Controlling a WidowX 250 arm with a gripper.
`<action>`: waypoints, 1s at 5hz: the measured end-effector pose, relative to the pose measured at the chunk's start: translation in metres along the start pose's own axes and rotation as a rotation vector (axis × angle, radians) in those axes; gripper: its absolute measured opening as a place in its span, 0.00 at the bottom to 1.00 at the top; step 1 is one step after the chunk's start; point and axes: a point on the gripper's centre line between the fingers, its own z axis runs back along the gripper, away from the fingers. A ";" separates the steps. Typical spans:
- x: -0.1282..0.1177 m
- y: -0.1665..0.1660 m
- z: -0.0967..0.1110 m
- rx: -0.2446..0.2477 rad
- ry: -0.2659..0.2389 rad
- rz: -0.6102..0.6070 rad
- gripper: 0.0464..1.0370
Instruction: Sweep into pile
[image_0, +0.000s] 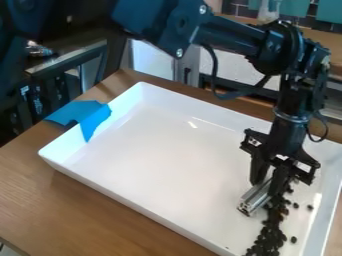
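Observation:
My gripper (268, 186) hangs down over the right part of the white tray, shut on a silver metal tool (254, 199). The tool lies at a slant low over the tray floor, its near end pointing to the lower left. Small dark beans (270, 232) form a narrow band just right of and below the tool, running down to the tray's near right corner area. Several loose beans (294, 240) lie to the right of the band. The gripper hides part of the band's upper end.
The white tray (167, 220) has raised walls all round and stands on a wooden table (87, 210). Blue tape (93, 120) is stuck over its left wall. Bare tray floor stretches left of the gripper. Behind the table are a metal frame and a dark brick wall.

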 end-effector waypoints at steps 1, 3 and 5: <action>0.005 0.042 0.017 -0.041 -0.008 0.094 0.29; 0.008 0.101 0.045 -0.068 -0.042 0.191 0.29; 0.010 0.109 0.045 -0.024 -0.058 0.209 0.29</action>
